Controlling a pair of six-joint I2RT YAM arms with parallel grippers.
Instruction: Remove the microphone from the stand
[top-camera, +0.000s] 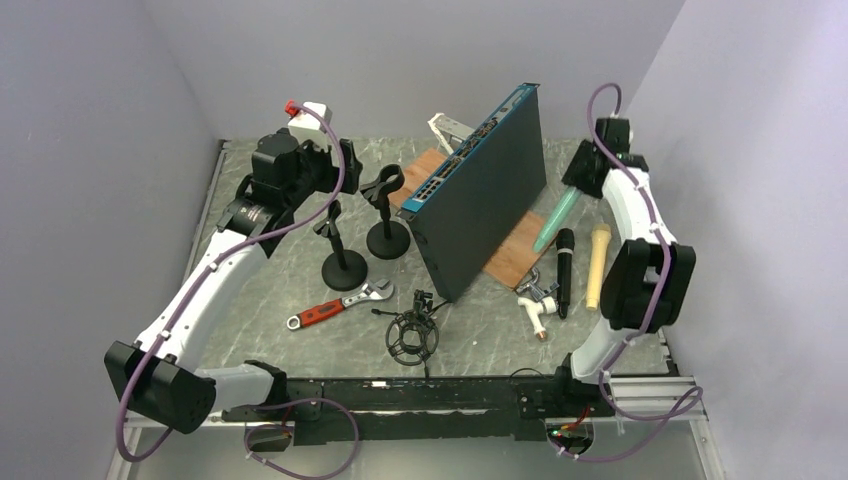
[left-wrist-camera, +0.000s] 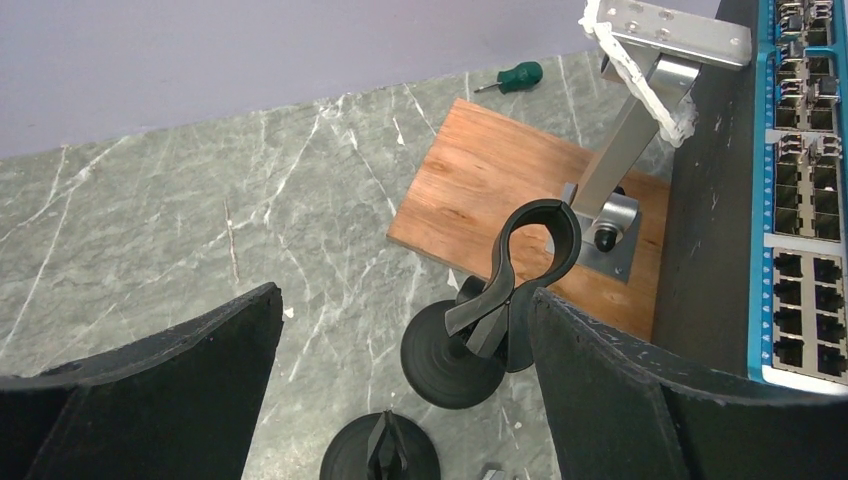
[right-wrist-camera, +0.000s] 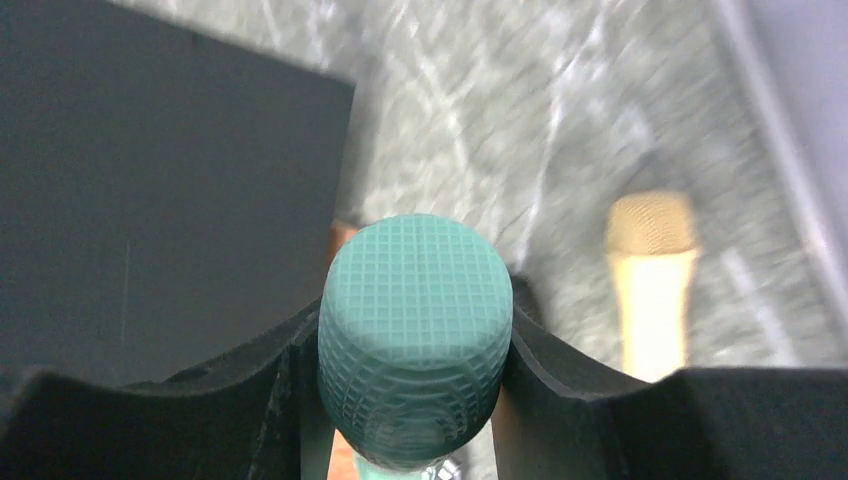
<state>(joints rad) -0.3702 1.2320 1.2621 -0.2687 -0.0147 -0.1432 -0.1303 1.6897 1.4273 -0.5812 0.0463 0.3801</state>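
Grey veined stone-look counter (top-camera: 260, 300), carrying a matte dark network switch (top-camera: 485, 210) propped on its long edge across a smooth wooden board (top-camera: 515, 255). Black round-based stand (top-camera: 386, 215), its springy loop clip (left-wrist-camera: 530, 260) empty, framed by the wide-open, empty left hand (left-wrist-camera: 400, 300), probably there to steady it. Teal microphone (right-wrist-camera: 415, 335), grid-meshed rounded head, gripped snugly at the head by the right hand (top-camera: 580, 180), well apart from the stand beyond the switch; removal looks complete.
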